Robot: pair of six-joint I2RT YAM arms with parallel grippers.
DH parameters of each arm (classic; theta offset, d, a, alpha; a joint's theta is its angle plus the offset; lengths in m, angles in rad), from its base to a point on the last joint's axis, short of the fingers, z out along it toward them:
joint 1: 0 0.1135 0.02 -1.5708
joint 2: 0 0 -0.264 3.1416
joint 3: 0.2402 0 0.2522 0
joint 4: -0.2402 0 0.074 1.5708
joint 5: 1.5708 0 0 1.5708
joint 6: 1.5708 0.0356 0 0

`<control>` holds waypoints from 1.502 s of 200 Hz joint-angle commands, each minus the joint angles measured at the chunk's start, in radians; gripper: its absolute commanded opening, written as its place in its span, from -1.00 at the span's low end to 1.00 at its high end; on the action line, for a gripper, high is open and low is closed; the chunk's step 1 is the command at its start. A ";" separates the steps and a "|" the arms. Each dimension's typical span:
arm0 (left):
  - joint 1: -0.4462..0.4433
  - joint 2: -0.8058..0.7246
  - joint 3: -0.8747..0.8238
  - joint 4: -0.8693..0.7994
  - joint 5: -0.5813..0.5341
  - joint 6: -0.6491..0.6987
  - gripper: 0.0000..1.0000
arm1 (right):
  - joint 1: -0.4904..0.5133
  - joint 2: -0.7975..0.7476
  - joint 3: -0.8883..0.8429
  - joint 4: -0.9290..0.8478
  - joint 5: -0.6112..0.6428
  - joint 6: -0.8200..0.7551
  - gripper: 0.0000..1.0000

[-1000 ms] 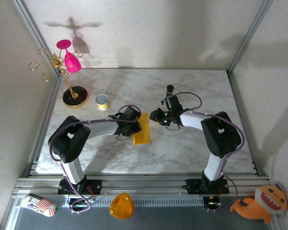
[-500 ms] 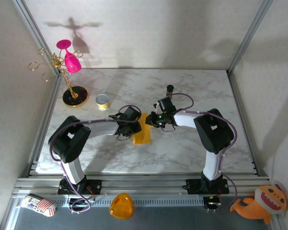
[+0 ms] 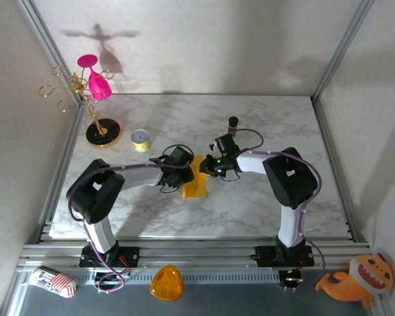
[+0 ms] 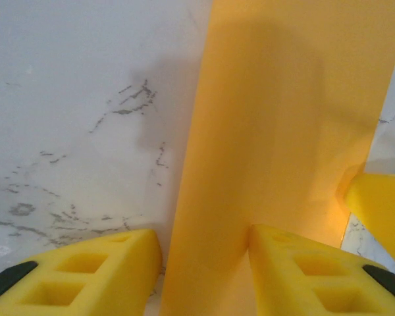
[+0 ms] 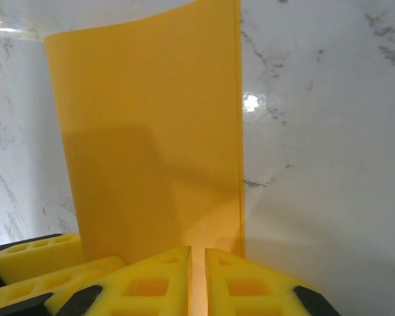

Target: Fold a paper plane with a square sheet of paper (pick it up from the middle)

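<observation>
The square sheet of paper (image 3: 196, 179) lies on the marble table as a narrow folded orange-yellow strip (image 4: 283, 131). My left gripper (image 3: 186, 172) stands at the strip's left side with its jaws apart (image 4: 204, 240): one yellow finger is on the marble and the other rests on the paper. My right gripper (image 3: 206, 168) meets the strip from the right. In the right wrist view its fingertips (image 5: 197, 253) are almost together, tips down on the near end of the paper (image 5: 151, 131). The strip's far edge curls up a little.
A gold rack holding a pink glass (image 3: 92, 85) stands at the back left, with a small yellow tin (image 3: 140, 139) beside it. A small dark cylinder (image 3: 233, 122) stands behind the right gripper. An orange dome (image 3: 166, 283) and a plush toy (image 3: 355, 280) lie off the front edge.
My right gripper has moved left onto the paper and brought its jaws nearly together. The left arm and the strip have stayed put.
</observation>
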 commanded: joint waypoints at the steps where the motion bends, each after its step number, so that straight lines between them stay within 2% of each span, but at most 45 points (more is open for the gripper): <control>1: -0.006 0.153 -0.067 -0.049 -0.015 0.008 -0.12 | 0.013 0.017 0.022 -0.041 -0.005 -0.023 -0.70; 77: -0.006 0.126 -0.051 -0.065 -0.024 0.007 -0.12 | 0.022 0.060 -0.003 -0.167 0.140 -0.072 -0.72; 136: 0.044 -0.132 0.053 -0.147 -0.100 0.039 0.06 | 0.023 0.107 0.017 -0.258 0.237 -0.096 -0.79; 161: 0.061 -0.193 0.072 -0.110 -0.043 0.048 0.04 | 0.024 0.121 0.028 -0.285 0.272 -0.099 -0.83; 195: 0.059 -0.150 0.074 0.032 0.176 0.031 -0.24 | 0.024 0.139 0.035 -0.303 0.297 -0.096 -0.86; 220: 0.057 -0.073 0.100 0.058 0.243 0.033 -0.44 | 0.024 0.152 0.038 -0.310 0.304 -0.095 -0.88; 247: 0.057 0.017 0.157 -0.010 0.246 0.061 -0.63 | 0.025 0.154 0.027 -0.291 0.298 -0.095 -0.91; 300: 0.053 0.091 0.205 -0.069 0.224 0.093 -0.79 | 0.025 0.160 0.015 -0.309 0.341 -0.096 -0.91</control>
